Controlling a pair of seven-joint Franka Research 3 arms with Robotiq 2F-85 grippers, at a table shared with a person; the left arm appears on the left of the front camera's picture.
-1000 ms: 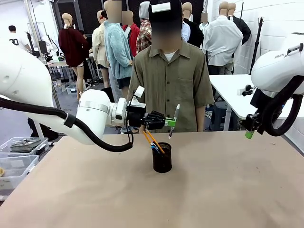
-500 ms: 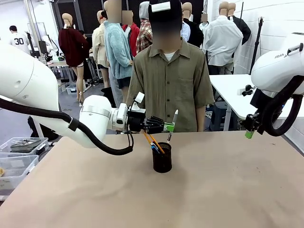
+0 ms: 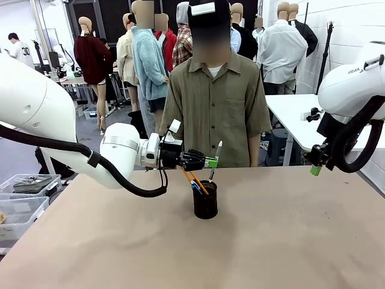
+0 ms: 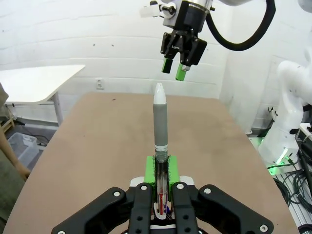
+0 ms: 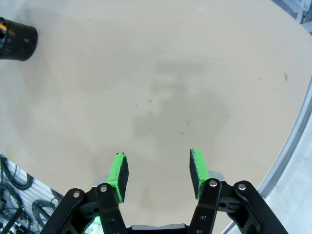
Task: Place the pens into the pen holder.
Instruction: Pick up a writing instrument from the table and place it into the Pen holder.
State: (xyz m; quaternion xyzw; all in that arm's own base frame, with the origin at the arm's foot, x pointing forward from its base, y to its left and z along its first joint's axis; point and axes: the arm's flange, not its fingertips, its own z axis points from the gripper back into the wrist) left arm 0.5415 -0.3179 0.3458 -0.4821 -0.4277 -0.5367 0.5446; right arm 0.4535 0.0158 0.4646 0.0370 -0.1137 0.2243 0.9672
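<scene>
The small black wire-mesh pen holder [image 3: 206, 200] is standing mid-surface, yellow-orange pencils [image 3: 194, 179] leaning inside. Just above its rim, the left gripper [image 3: 212, 162] jaws are pinching a silver-white click pen [image 3: 215, 161]. Well right of the holder, the right gripper [image 5: 158, 172] jaws are hanging spread.

- The pen holder [image 3: 206, 200] stands alone mid-table, nearer the far edge.
- The person [image 3: 216, 102] blocks the table's [image 3: 289, 241] far edge.
- The near half lies free.
</scene>
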